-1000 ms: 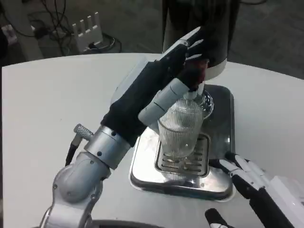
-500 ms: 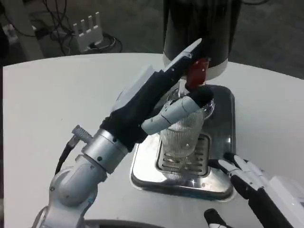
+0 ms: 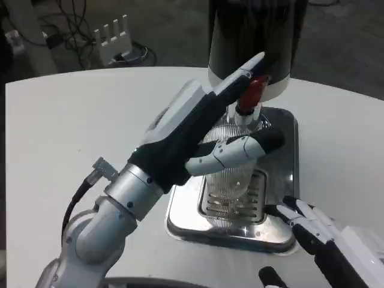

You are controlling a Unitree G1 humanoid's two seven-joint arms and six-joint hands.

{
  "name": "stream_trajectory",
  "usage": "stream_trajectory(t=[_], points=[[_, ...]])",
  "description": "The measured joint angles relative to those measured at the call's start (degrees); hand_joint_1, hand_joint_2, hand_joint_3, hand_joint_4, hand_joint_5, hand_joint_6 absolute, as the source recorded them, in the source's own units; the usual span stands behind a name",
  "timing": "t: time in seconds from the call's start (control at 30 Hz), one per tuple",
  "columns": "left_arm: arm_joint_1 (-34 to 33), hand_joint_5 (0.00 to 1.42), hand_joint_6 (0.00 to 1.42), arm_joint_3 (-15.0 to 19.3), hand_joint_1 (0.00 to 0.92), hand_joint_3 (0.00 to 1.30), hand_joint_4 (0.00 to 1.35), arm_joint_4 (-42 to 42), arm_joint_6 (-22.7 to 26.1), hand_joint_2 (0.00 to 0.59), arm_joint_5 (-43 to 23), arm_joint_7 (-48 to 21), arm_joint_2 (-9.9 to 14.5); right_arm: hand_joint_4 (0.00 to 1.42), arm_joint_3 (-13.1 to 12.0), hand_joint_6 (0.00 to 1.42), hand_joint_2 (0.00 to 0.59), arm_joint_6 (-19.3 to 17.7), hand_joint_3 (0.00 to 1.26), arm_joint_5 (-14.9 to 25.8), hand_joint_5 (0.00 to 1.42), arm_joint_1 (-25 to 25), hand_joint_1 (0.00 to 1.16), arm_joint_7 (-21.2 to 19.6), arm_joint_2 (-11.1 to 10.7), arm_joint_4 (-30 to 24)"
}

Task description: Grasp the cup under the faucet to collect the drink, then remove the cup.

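Observation:
A ribbed clear glass cup (image 3: pixel 231 183) stands upright on the grate of the steel drip tray (image 3: pixel 285 174), under the faucet (image 3: pixel 246 117) of the black dispenser (image 3: pixel 258 30). My left hand (image 3: pixel 204 129) reaches over it from the left. Its long fingers point up against the red tap lever (image 3: pixel 255 90), and the thumb (image 3: pixel 240 150) lies across the front of the cup's upper part. The hand hides the cup's left side, and nothing is gripped. My right hand (image 3: pixel 315 228) hovers at the tray's front right corner with its fingers spread.
The white table (image 3: pixel 72 120) runs wide to the left and far right of the tray. The floor behind it holds a white rack (image 3: pixel 111 36) and cables. A dark fingertip (image 3: pixel 270 277) shows at the bottom edge.
My left thumb has swung away from the faucet, down and to the right, across the front of the cup. The long fingers stay at the red lever. Cup and right hand are unmoved.

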Motion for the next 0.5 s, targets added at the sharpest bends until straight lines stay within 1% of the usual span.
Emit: stream_trajectory(t=[0.1, 0.33, 0.5], points=[[0.0, 0.16, 0.11, -0.3, 0.000, 0.09, 0.07, 0.0, -1.1, 0.086, 2.1, 0.8, 1.1, 0.01, 0.0, 0.00, 0.482, 0.0, 0.13, 0.0, 0.00, 0.2, 0.48, -0.1, 0.0, 0.0], [0.0, 0.16, 0.11, -1.2, 0.000, 0.09, 0.07, 0.0, -2.0, 0.086, 5.1, 2.3, 2.0, 0.01, 0.3, 0.00, 0.486, 0.0, 0.13, 0.0, 0.00, 0.2, 0.48, -0.1, 0.2, 0.0], [0.0, 0.16, 0.11, -1.7, 0.000, 0.09, 0.07, 0.0, -2.0, 0.088, 5.9, 3.3, 2.6, 0.01, 0.5, 0.00, 0.487, 0.0, 0.13, 0.0, 0.00, 0.1, 0.48, -0.5, 0.4, 0.0]])
